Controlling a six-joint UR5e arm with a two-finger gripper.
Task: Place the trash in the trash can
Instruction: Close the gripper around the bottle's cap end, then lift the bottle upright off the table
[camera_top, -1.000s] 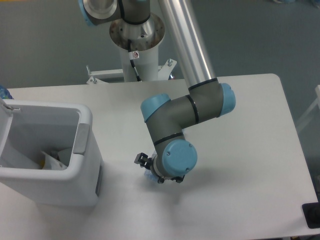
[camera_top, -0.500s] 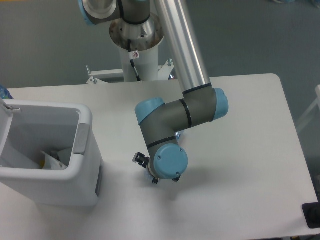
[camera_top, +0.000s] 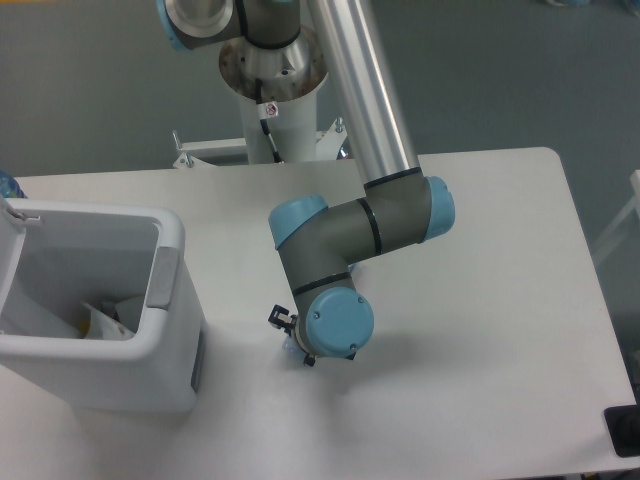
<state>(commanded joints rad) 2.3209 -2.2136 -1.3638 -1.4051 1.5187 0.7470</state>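
The trash can (camera_top: 170, 300) is a boxy white bin with a grey inside, standing at the table's left front. Pale crumpled pieces (camera_top: 105, 320) lie at its bottom; I cannot tell what they are. My gripper (camera_top: 291, 345) hangs low over the table just right of the bin. It is almost wholly hidden under the blue wrist cap (camera_top: 337, 323). Only a black finger part and a small bluish, clear scrap show at its left edge. Whether it holds trash cannot be told.
The arm's base column (camera_top: 275, 90) stands behind the table's far edge. A bluish object (camera_top: 6, 185) peeks in at the left edge behind the bin. A black object (camera_top: 622, 430) sits at the table's front right corner.
The wrist and gripper have shifted left toward the bin over the last second, most of it in the first half. The bin and its contents have stayed put.
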